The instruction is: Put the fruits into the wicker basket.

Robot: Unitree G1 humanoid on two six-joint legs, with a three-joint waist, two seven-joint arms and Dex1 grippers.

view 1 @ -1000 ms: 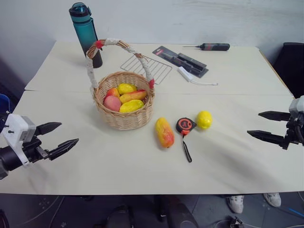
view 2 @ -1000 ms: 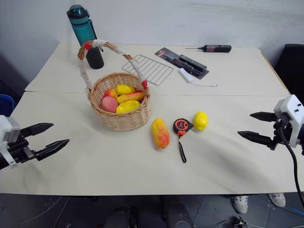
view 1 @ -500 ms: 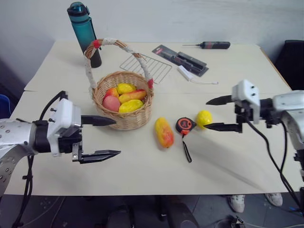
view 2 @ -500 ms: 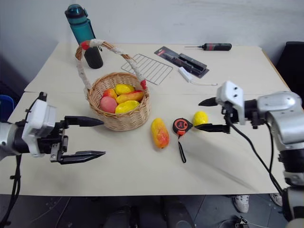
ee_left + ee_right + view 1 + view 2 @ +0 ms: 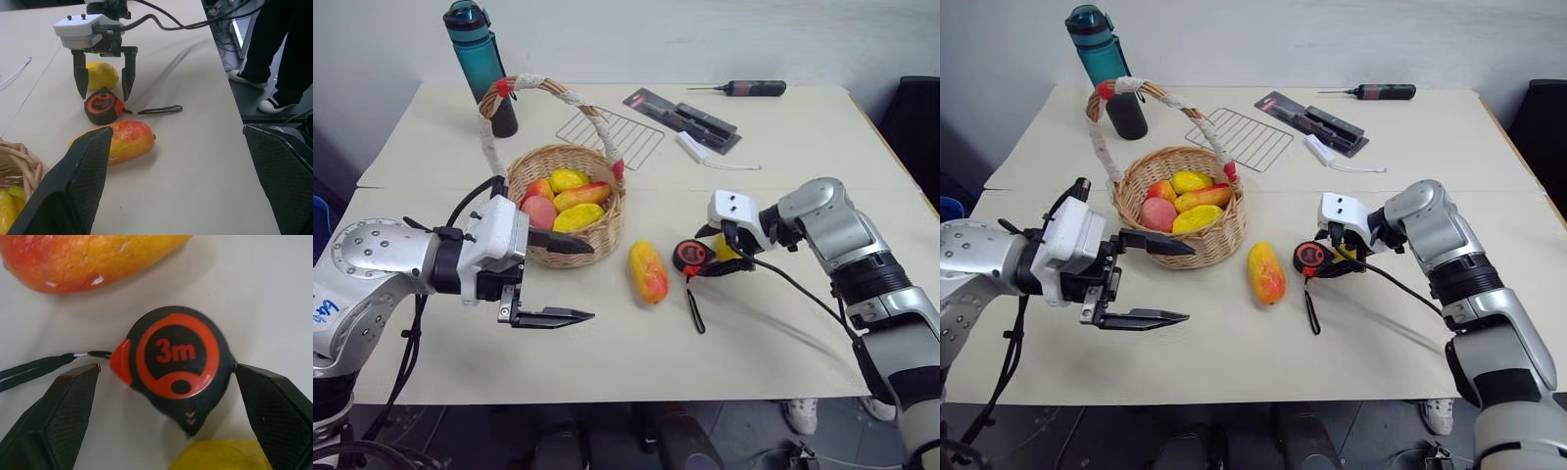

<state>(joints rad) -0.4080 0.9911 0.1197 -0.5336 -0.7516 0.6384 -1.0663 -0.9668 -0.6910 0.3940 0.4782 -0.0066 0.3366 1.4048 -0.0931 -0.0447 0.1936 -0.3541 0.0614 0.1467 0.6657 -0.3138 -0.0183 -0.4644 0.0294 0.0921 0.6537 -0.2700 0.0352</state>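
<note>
straddling tape measure (image 5: 176,364), right fingers (image 5: 54,411) spread, lemon (image 5: 101,76) behind

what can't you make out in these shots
- Lemon: in the head views the right gripper covers most of it; the right wrist view cuts it off at the edge.
- Fruits in the wicker basket: they overlap and the rim hides the lower ones, so no sure count.
- Mango: the left wrist view's own fingers hide one end.
- Packaged tool: label too small to read.

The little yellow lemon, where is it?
In the head views the lemon sits on the table's right half, just beyond the tape measure, under the right gripper, whose open fingers straddle the tape measure.
</note>
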